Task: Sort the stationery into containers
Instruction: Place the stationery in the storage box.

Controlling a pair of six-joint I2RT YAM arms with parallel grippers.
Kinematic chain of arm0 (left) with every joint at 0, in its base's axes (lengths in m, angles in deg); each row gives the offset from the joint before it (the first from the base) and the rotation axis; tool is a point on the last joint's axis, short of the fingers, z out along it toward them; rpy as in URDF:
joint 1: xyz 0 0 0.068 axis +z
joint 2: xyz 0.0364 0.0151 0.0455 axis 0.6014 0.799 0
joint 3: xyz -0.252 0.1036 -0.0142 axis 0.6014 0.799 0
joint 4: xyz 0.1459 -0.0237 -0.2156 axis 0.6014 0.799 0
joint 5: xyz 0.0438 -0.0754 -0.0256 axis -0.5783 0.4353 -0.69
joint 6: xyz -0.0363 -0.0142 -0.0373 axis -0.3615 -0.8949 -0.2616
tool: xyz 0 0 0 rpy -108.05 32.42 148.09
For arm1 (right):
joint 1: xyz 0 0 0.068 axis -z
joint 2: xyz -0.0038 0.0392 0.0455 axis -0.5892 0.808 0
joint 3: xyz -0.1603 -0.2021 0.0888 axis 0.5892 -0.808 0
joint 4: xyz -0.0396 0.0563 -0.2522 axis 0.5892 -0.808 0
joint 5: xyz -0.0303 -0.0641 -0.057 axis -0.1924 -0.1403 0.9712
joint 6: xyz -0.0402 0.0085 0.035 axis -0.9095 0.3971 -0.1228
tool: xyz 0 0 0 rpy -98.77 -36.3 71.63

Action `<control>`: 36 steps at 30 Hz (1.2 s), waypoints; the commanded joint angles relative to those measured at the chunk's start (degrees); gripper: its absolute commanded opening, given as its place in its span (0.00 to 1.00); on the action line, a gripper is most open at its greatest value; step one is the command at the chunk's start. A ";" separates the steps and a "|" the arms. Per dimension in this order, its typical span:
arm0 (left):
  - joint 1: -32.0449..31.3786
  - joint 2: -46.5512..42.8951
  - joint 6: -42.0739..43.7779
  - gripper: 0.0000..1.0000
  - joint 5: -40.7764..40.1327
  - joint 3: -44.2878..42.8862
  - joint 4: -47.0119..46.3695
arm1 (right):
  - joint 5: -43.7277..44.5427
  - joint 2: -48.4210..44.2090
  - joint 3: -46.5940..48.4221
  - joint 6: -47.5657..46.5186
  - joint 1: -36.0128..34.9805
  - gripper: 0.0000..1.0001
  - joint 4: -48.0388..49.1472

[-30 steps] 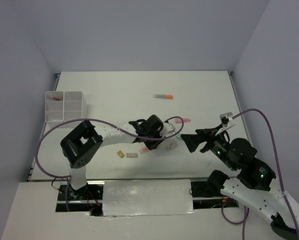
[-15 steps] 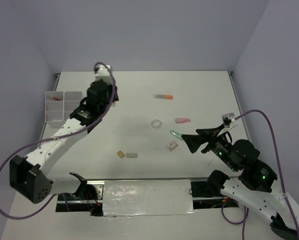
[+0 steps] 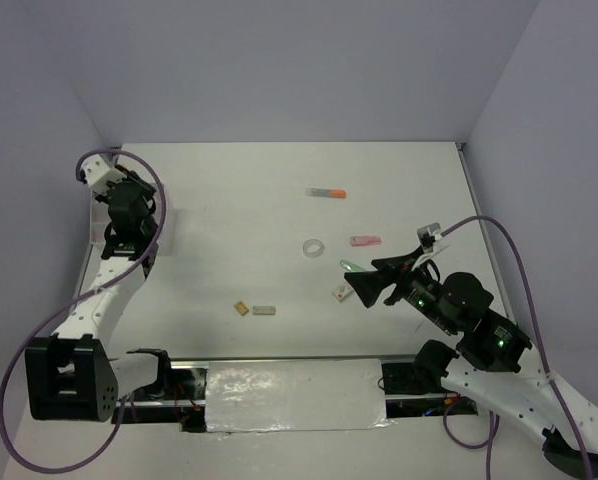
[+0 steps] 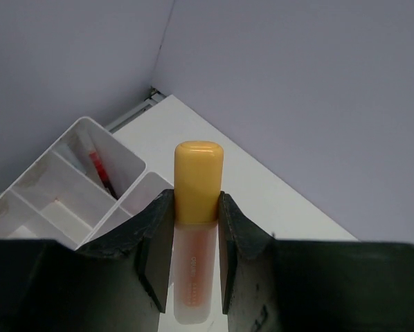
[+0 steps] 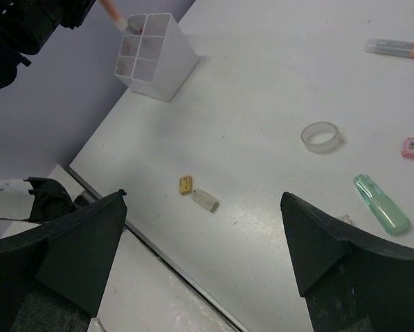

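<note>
My left gripper is shut on a yellow-capped marker and holds it in the air beside the white four-compartment box. A red pen lies in the box's far compartment. In the top view the left gripper covers the box. My right gripper is open and empty above the table, near a green marker and a white eraser. Left on the table are an orange marker, a clear tape ring, a pink item, a tan eraser and a grey eraser.
The box stands at the table's far left edge by the side wall. The right wrist view shows the tape ring, green marker, tan eraser and grey eraser. Walls enclose the table on three sides.
My left arm has swung from the table's middle to the far left over the box, carrying the yellow-capped marker. My right gripper has shifted slightly left and stays open.
</note>
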 commanded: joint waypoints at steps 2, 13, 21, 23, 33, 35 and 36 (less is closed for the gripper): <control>4.55 3.25 -1.27 0.00 6.74 -1.12 -16.83 | -2.45 1.81 -0.86 -1.42 0.22 1.00 5.44; 10.27 13.54 -2.85 0.00 12.02 2.83 -31.06 | -2.80 5.59 -1.48 -2.65 0.22 1.00 7.73; 11.32 19.78 -1.88 0.00 14.13 0.81 -33.97 | -3.15 8.58 -1.39 -3.09 0.22 1.00 9.05; 11.59 20.92 -2.14 0.01 14.30 1.51 -35.20 | -3.42 9.72 -1.21 -3.18 0.22 1.00 9.49; 13.60 26.11 -3.81 0.04 17.64 0.11 -38.19 | -3.77 12.53 0.28 -4.15 0.13 1.00 9.66; 13.78 26.81 -3.90 0.06 18.08 -0.07 -38.80 | -3.94 13.24 0.46 -4.24 0.30 1.00 9.66; 13.96 27.16 -3.73 0.08 18.69 -0.33 -39.24 | -3.94 13.50 0.72 -4.32 0.13 1.00 9.66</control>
